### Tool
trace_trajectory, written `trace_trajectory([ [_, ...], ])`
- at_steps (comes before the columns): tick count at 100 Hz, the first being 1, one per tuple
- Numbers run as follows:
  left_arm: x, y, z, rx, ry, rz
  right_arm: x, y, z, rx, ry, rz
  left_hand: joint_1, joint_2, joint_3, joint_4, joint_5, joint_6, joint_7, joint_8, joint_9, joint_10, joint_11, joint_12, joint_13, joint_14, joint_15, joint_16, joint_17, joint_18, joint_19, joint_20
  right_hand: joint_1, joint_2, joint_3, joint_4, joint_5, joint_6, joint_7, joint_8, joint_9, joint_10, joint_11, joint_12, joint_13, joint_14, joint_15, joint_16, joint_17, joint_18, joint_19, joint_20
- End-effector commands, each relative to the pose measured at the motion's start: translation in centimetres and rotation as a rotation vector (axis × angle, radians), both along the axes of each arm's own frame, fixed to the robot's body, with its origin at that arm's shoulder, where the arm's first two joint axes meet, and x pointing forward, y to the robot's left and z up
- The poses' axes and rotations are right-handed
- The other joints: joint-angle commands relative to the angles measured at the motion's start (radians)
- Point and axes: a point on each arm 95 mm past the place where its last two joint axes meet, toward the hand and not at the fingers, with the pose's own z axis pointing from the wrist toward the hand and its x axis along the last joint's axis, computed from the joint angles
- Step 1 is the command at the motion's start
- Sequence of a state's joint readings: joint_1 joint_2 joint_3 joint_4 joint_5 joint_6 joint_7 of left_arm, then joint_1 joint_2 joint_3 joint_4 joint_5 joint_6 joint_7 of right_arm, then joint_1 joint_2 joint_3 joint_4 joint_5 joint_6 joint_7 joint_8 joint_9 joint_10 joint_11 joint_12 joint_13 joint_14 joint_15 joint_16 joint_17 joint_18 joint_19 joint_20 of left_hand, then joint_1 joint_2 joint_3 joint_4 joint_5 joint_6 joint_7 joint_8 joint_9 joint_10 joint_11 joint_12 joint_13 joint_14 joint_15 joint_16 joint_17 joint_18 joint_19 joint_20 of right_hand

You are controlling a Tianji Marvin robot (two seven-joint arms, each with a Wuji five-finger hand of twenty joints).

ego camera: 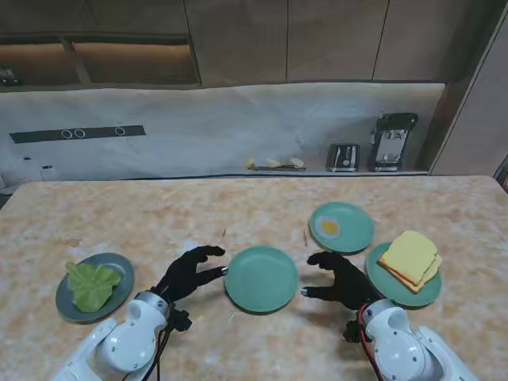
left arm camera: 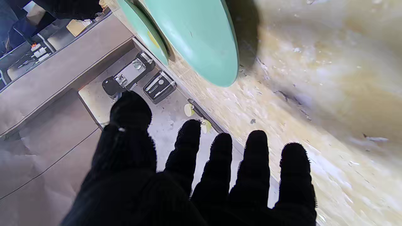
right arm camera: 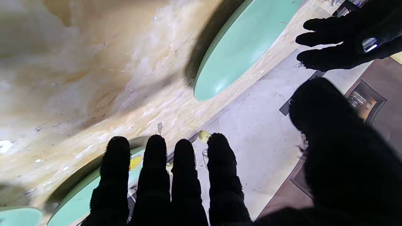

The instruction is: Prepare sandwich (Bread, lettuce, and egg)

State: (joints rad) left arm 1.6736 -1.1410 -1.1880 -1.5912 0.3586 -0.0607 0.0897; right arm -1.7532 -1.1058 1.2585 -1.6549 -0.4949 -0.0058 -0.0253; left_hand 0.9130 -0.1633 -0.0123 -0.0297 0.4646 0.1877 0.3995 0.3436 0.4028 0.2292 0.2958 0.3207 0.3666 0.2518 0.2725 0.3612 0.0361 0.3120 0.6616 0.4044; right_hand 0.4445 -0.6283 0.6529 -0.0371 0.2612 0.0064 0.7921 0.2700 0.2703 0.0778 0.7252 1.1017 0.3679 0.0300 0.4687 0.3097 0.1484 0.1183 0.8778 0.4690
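An empty mint-green plate [ego camera: 261,278] lies in the middle of the table, also seen as the plate [left arm camera: 201,34] and the plate [right arm camera: 241,47] in the wrist views. My left hand [ego camera: 189,272] is open just to its left, thumb tip near the rim. My right hand [ego camera: 340,279] is open just to its right, holding nothing. Lettuce [ego camera: 92,285] rests on a grey plate [ego camera: 117,264] at the left. A fried egg [ego camera: 329,228] sits on a green plate [ego camera: 356,230] behind the right hand. Bread slices [ego camera: 410,258] are stacked on another green plate [ego camera: 425,293] at the right.
The marbled table [ego camera: 159,214] runs back to a counter with a toaster [ego camera: 343,157], a coffee machine [ego camera: 393,141] and small pale items [ego camera: 274,163]. Cabinets hang over it.
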Motion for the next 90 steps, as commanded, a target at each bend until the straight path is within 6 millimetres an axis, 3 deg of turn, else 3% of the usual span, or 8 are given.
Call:
trace_trajectory([
  [1,-0.2,-0.2,-0.2,0.0,0.015,-0.009,-0.2,0.5,-0.4,0.008,0.023,0.011,0.009,0.011,-0.007,0.003,-0.004,-0.013,0.014,0.007,0.013,-0.022,0.003,0.009,0.002,0.002,0.01,0.009,-0.015,-0.002,0.014,0.008,-0.028,-0.004,-0.01,0.002,0.009,0.001,0.002,-0.002,0.02,0.0,0.003,-0.749,0.003,-0.005,0.006,0.016,-0.009,-0.001,0.011,0.01],
  [47,-0.5,0.1,0.0,-0.003,0.007,-0.016,0.1,-0.2,0.2,-0.043,-0.017,-0.003,0.008,0.013,-0.006,0.002,-0.003,-0.015,0.011,0.007,0.013,-0.02,0.0,0.009,0.003,0.003,0.007,0.009,-0.016,0.002,0.011,0.011,-0.029,-0.005,-0.008,0.003,0.012,0.004,0.002,-0.002,0.021,0.003,0.0,-0.75,0.006,-0.004,0.008,0.016,-0.006,0.0,0.01,0.013],
  [90,0.1,0.1,0.1,0.0,0.008,-0.022,5.0,-5.7,3.5,-0.285,-0.131,-0.101,0.01,0.018,-0.006,0.003,0.005,-0.017,0.013,0.009,0.015,-0.019,0.001,0.009,0.005,0.003,0.01,0.011,-0.013,0.002,0.013,0.016,-0.018,-0.005,-0.004,0.003,0.015,0.021,-0.009,-0.007,0.025,0.018,-0.002,-0.75,0.001,0.013,0.015,0.02,-0.017,0.006,0.019,0.018],
])
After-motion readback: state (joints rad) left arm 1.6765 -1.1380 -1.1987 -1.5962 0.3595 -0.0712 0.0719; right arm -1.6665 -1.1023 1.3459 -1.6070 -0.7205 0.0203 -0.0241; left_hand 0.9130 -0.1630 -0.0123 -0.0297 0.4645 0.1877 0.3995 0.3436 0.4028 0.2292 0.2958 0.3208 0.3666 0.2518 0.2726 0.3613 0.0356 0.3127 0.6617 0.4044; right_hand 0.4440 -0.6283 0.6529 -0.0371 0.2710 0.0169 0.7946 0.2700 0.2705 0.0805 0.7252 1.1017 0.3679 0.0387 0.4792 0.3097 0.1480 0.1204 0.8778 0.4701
